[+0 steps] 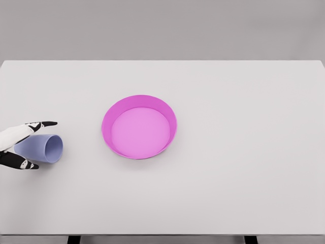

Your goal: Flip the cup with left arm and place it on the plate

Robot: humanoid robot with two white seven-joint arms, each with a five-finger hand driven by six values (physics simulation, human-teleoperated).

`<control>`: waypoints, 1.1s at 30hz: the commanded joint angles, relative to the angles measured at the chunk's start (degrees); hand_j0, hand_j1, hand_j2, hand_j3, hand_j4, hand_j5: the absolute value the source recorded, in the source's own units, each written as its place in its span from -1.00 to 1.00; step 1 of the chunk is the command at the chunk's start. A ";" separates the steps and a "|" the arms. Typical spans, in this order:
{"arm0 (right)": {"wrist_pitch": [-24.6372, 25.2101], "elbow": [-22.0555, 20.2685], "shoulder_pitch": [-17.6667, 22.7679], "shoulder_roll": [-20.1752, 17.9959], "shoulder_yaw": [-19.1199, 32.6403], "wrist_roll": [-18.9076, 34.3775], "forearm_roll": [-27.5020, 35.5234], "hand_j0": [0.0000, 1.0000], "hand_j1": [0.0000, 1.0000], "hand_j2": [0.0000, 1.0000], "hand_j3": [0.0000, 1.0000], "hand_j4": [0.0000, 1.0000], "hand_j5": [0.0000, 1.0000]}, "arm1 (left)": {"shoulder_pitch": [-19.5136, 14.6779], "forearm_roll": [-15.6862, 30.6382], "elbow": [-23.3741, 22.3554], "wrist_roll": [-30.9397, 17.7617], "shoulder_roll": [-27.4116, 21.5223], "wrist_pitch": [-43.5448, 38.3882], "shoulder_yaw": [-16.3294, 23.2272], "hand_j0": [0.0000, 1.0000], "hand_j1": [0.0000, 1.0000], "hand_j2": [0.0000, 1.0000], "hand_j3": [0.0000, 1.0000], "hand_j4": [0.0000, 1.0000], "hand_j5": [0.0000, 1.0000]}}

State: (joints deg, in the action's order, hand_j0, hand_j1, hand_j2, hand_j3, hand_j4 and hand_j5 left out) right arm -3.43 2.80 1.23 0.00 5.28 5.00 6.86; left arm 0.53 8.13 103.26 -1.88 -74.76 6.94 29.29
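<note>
I have the left hand (19, 145) at the table's (228, 193) 9 o'clock edge, open around the cup (41, 148). The cup lies on its side, mouth facing 3 o'clock toward the plate (109, 134), which sits well apart near the table's centre. One black-tipped finger reaches over the cup at 12 o'clock, another lies under it at 6 o'clock, so the fingers bracket the body from both sides; I judge this to be a grasp not yet made, with the hand still open.

To do this step well, I would make sure the fingers press evenly on opposite sides of the cup's wall, near its closed end, before lifting. A cup on its side will roll if nudged, so I'd squeeze first, lift clear of the table, then rotate the wrist to bring the mouth upward. Only after that would I carry it toward 3 o'clock and lower it inside the plate's rim.

Much of the hand is cut off by the picture's left edge: I see only two fingers and part of the white palm. The cup's base is hidden behind the hand. The right arm does not show at all.
</note>
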 commanded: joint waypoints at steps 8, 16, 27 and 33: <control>0.00 0.01 0.00 0.00 -0.01 0.01 0.00 1.00 1.00 1.00 1.00 1.00 1.00 | -0.09 -1.80 -0.08 0.04 2.69 -2.37 -0.11 1.00 1.00 1.00 1.00 1.00 1.00; 0.00 0.01 0.00 0.00 -0.01 0.01 0.00 1.00 1.00 1.00 1.00 1.00 1.00 | -0.09 -2.42 -0.08 0.12 4.45 -4.40 -0.02 1.00 1.00 1.00 1.00 1.00 1.00; 0.00 0.01 0.00 0.00 -0.01 0.01 0.00 1.00 1.00 1.00 1.00 1.00 1.00 | -0.09 -2.50 -0.08 0.12 5.76 -6.15 -0.02 1.00 1.00 1.00 1.00 1.00 1.00; 0.00 0.01 0.00 0.00 -0.01 0.01 0.00 1.00 1.00 1.00 1.00 1.00 1.00 | -0.09 -3.65 -0.08 0.12 6.56 -6.15 -0.02 1.00 1.00 1.00 1.00 1.00 1.00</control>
State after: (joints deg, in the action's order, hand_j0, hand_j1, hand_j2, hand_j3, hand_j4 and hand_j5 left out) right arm -3.43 2.79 1.23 0.00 5.29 5.00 6.85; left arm 0.44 4.58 103.17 -1.70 -68.38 0.87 29.02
